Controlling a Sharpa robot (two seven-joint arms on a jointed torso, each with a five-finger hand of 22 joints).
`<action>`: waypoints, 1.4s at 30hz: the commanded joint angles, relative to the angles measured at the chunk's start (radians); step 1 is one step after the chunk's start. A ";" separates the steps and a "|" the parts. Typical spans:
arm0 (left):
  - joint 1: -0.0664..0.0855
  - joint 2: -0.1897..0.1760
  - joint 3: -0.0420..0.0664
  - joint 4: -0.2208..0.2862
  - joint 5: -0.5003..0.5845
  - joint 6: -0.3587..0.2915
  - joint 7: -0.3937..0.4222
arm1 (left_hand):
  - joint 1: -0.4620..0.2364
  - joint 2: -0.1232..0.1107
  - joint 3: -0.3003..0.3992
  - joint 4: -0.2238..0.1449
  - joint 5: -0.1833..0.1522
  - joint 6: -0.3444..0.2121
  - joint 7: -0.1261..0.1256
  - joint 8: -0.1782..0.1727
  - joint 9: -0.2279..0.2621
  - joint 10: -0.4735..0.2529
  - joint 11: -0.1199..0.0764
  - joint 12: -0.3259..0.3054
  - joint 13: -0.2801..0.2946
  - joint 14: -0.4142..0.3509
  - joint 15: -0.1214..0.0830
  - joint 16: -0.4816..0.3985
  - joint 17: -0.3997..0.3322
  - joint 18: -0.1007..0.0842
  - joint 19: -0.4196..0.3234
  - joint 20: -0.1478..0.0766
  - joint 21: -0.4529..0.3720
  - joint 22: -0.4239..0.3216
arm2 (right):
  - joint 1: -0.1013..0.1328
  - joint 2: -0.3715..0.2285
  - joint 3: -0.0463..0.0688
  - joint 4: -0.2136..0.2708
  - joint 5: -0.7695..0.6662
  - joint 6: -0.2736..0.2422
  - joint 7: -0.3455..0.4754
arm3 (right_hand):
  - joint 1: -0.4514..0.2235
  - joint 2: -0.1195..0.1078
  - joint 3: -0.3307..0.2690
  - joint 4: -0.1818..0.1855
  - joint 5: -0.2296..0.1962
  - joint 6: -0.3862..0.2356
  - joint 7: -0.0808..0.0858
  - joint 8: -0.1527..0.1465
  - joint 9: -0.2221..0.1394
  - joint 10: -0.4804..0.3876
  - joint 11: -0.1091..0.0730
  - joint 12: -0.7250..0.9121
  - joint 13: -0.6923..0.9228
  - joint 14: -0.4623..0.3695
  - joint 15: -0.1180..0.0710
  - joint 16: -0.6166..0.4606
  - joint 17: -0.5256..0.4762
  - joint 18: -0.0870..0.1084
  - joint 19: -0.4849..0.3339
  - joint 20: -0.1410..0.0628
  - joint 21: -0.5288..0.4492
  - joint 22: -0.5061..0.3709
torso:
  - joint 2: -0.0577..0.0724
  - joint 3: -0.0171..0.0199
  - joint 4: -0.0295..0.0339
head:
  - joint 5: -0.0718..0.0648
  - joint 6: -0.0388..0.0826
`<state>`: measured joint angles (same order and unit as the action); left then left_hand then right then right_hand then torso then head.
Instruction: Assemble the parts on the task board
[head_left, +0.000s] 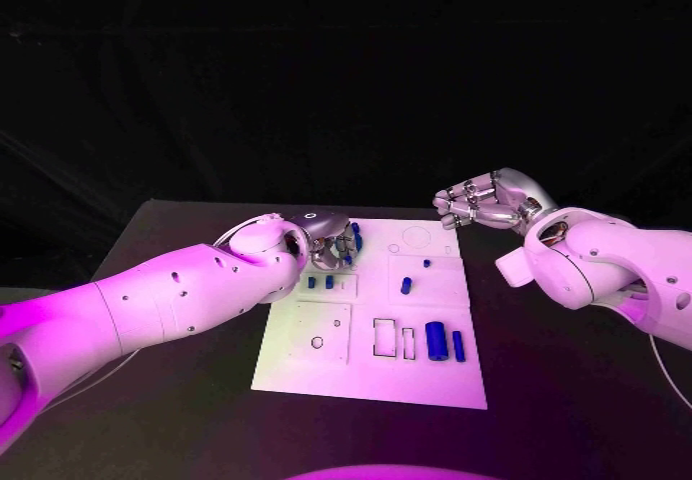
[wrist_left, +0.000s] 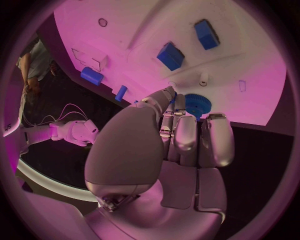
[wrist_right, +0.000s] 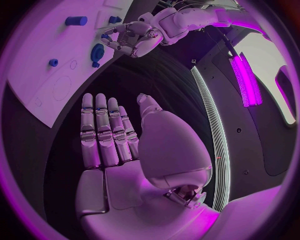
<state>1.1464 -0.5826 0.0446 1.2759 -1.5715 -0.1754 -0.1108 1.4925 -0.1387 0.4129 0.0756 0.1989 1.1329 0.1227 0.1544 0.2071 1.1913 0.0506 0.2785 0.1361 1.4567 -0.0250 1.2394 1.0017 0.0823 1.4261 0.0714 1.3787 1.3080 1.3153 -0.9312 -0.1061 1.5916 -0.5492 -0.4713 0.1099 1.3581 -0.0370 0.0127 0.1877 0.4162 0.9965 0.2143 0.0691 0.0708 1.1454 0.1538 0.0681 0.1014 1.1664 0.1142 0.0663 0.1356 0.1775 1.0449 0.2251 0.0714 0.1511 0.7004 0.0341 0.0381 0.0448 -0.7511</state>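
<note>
nearest the robot, the white board carries a blue block and a slim blue bar standing beside an outlined slot that looks unfilled, so the job seems only partly done. mid-board, small blue pegs sit in their places. farther on, the left hand has its fingers curled down over a blue toothed wheel at the board's far left corner; whether it actually grips the wheel cannot be told. the right hand hovers off the board's far right corner, fingers part bent and close together, holding nothing. a round outline near it looks unfilled. nothing blocks the way.
</note>
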 joint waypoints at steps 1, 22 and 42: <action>0.006 -0.026 0.009 0.028 0.044 -0.008 -0.019 | -0.012 -0.003 0.000 -0.003 -0.005 0.006 0.001 -0.005 0.001 0.007 0.001 -0.008 0.000 0.007 0.000 0.007 -0.001 -0.018 0.006 -0.002 0.003 0.013 | 0.000 -0.001 0.000 0.000 -0.001 0.009 0.006 | -0.006 0.002 0.004 0.001 0.004 -0.008 0.000 0.000 0.001 -0.007 0.000 0.004 -0.002 -0.003 0.000 -0.002 -0.001 0.007 -0.008 0.002 0.000 -0.001 | -0.001 0.0006 -0.0001 | 0.002 0.003; 0.013 -0.102 0.018 0.036 0.128 0.060 -0.025 | -0.028 -0.010 -0.004 -0.001 -0.010 0.009 0.000 -0.013 -0.003 0.015 0.000 -0.023 -0.001 0.005 0.000 0.006 -0.011 -0.018 0.005 -0.002 0.002 0.012 | -0.004 -0.001 0.000 -0.003 -0.001 0.011 0.007 | -0.006 0.004 0.005 0.001 0.004 -0.007 0.000 0.001 0.001 -0.007 0.000 0.004 -0.002 -0.003 0.000 -0.002 -0.002 0.007 -0.008 0.002 0.001 -0.002 | 0.001 0.0005 0.0013 | 0.008 -0.001; 0.001 -0.064 0.014 -0.011 0.126 0.090 -0.016 | -0.029 -0.010 -0.002 -0.002 -0.013 0.008 0.000 -0.018 -0.004 0.015 0.001 -0.030 -0.001 0.002 0.001 0.001 -0.019 -0.017 0.004 -0.002 0.000 0.010 | -0.005 0.000 0.000 -0.002 -0.001 0.011 0.007 | -0.006 0.004 0.005 0.001 0.004 -0.007 0.000 0.001 0.001 -0.007 0.000 0.004 -0.002 -0.003 0.000 -0.002 -0.002 0.007 -0.008 0.002 0.001 -0.002 | -0.001 0.0008 0.0014 | 0.006 -0.005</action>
<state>1.1477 -0.6491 0.0584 1.2650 -1.4464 -0.1089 -0.1369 1.4730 -0.1478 0.4129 0.0754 0.1907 1.1322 0.1226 0.1410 0.2031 1.2000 0.0489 0.2554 0.1359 1.4566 -0.0250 1.2431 0.9833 0.0837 1.4259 0.0714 1.3787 1.3075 1.3105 -0.9320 -0.1062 1.5892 -0.5492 -0.4707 0.1099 1.3581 -0.0370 0.0127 0.1877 0.4162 0.9965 0.2143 0.0691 0.0708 1.1454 0.1538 0.0681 0.1015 1.1664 0.1142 0.0663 0.1357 0.1775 1.0449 0.2252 0.0714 0.1502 0.7005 0.0351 0.0392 0.0515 -0.7554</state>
